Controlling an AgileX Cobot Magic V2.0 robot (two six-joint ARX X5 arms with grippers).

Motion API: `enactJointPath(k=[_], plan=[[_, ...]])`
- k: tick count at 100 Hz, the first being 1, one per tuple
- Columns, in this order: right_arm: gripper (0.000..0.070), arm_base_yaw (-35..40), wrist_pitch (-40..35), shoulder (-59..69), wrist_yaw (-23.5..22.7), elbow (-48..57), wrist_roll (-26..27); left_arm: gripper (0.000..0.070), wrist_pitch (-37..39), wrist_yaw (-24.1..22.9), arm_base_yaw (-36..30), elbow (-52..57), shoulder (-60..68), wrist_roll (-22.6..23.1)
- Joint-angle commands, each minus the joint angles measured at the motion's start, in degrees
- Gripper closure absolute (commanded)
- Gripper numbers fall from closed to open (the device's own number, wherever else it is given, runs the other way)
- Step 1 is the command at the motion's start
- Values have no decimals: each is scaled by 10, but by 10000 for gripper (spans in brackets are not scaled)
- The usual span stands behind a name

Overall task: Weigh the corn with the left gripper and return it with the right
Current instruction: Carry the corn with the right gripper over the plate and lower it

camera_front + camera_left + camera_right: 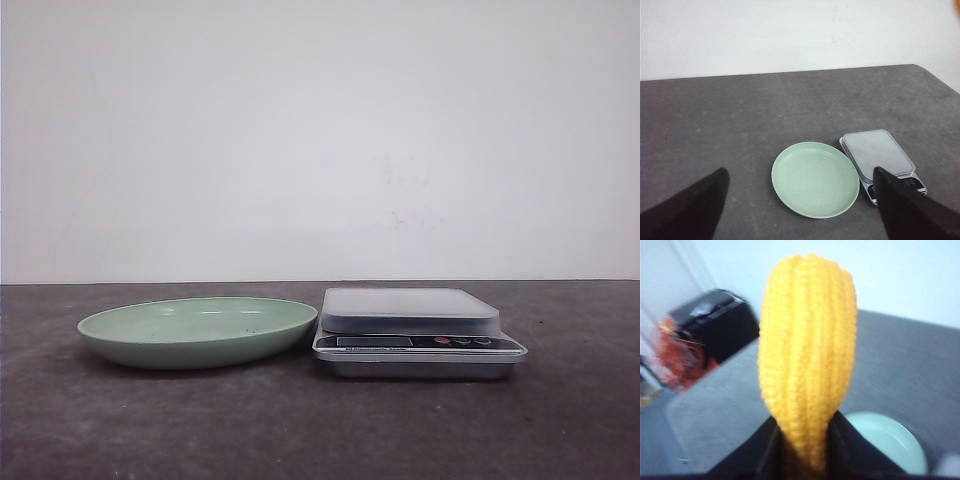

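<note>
From my remote station, the front view shows a shallow pale-green round plate (pixel 195 330) on the dark grey table (pixel 320 430), with a small silver kitchen scale with a clear plastic platform (pixel 410 310) just to its right. Their rims sit nearly touching. Neither arm appears in that view. Bare tabletop runs in front of both items and out to either side.

In the left wrist view, the left gripper (pixel 800 200) hangs above the table, its two dark pointed fingers (pixel 695 210) spread wide apart with nothing between them. The plate and scale lie below and ahead. A broad band of free surface extends beyond them to the table's far edge at the white wall (pixel 790 35), and the table's rounded corner shows past the scale.

In the right wrist view, the right gripper (pixel 802 450) is clamped on the stubby yellow-orange corn cob with ridged kernel rows (pixel 807 350), gripped at its lower end and raised clear of the table. The plate's rim shows below it.
</note>
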Motion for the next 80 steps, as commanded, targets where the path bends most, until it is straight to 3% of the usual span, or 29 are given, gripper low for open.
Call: enactJointPath(k=[1,29,55,80], plan=[[700,28,7,14,1,37,-7,150,5,-3,-5,7,2,-3],[700,60,-3,136,15,186,-9,150,5,-3,-5,7,2,-12],[700,33,9,257,21,224,30,150,5,-4,-5,7,-2,-13],[700,15,9,369,117,224,66,150,5,-6,-5,7,-5,-16]])
